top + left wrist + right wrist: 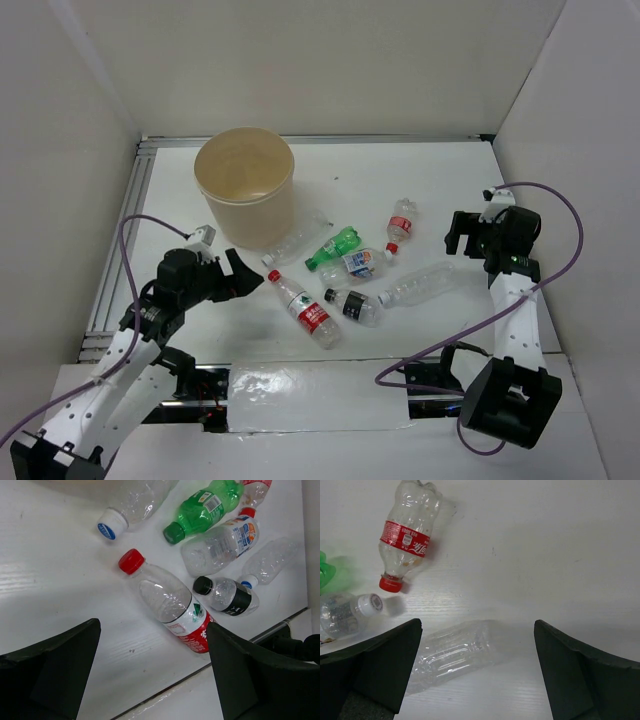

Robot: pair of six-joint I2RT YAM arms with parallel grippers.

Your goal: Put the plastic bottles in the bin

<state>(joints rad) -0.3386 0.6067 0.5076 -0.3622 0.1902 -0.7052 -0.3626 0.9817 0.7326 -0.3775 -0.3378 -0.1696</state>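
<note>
Pre-grasp stage: both end effectors empty, fingers apart.

The left end effector (152,630), fingers spread, points toward the red-capped bottle (167,602) lying on the tabletop (400,170). The right end effector (477,625), likewise apart, faces a clear bottle (452,655). The plastic bottles (350,262) lie clustered just right of the bin (250,220). Judged next move: descend, straddle one bottle's body, close, then lift above the rim.
</note>
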